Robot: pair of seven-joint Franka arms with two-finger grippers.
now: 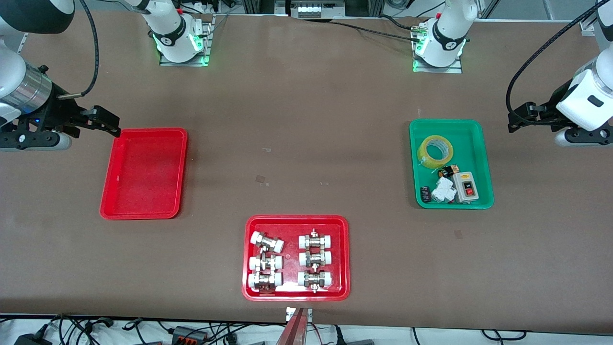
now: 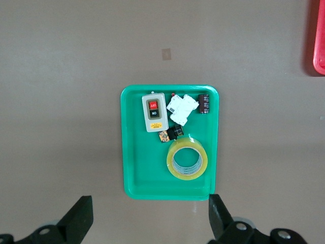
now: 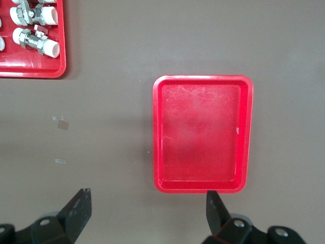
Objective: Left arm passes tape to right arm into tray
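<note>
The flat matte desk (image 1: 306, 143) is showing a dull brown all over. The translucent roll of packing tape (image 1: 435, 151) is glowing pale yellow inside the glossy green plastic tray (image 1: 483, 163), beside a grey switch box (image 1: 465, 187) that is carrying one red and one black button. The plain rectangular plastic tray (image 1: 143, 173) is showing solid red, as is the second red tray (image 1: 296, 292) of silver-and-white metal fittings (image 1: 266, 242). Both arms are showing white shells with black pincers.
</note>
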